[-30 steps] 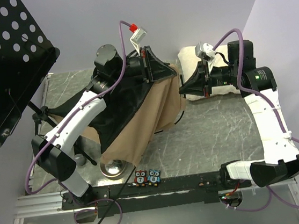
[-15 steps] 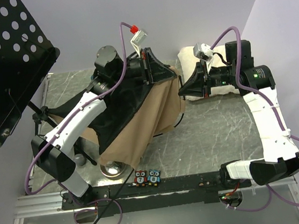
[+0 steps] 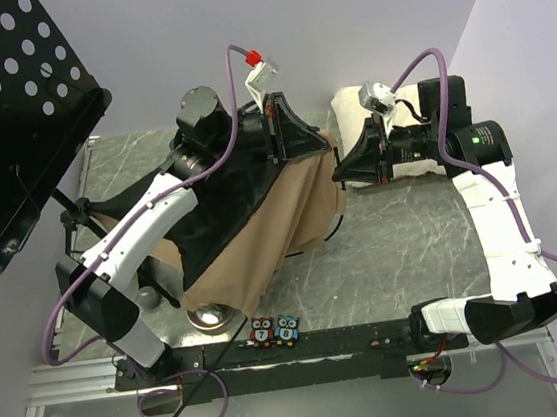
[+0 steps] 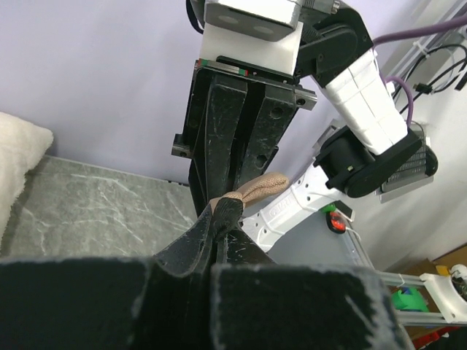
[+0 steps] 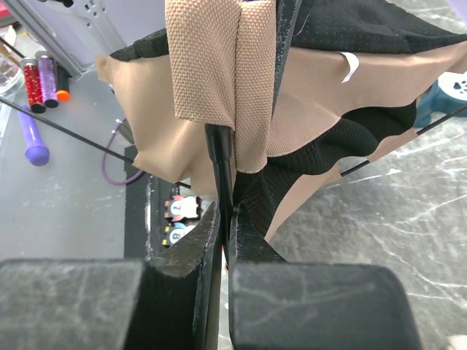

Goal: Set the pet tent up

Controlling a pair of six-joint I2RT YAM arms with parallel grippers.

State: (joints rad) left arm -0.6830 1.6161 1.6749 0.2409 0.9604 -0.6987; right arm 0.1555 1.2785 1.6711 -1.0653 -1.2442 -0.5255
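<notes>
The pet tent [image 3: 270, 220] lies slumped at centre-left of the table, tan fabric with a black panel [image 3: 223, 210]. My left gripper [image 3: 326, 145] is at the tent's upper right corner. In its wrist view the left gripper [image 4: 222, 219] is shut on a tan fabric tab [image 4: 264, 185] of the tent. My right gripper [image 3: 339, 173] faces it, almost tip to tip. In the right wrist view the right gripper [image 5: 226, 219] is shut on a thin black pole [image 5: 220, 157]. The pole's end runs into a tan woven sleeve [image 5: 219, 65] of the tent.
A white fluffy cushion [image 3: 350, 108] lies behind the right gripper. A metal bowl [image 3: 210, 315] and two owl figures [image 3: 275, 332] sit by the near edge. A black perforated panel [image 3: 7, 119] overhangs the back left. Another loose black pole [image 5: 66, 131] crosses at left.
Both grippers have shifted only slightly and stay shut. The tent's upper right corner and the right gripper's tips have drawn a little closer together.
</notes>
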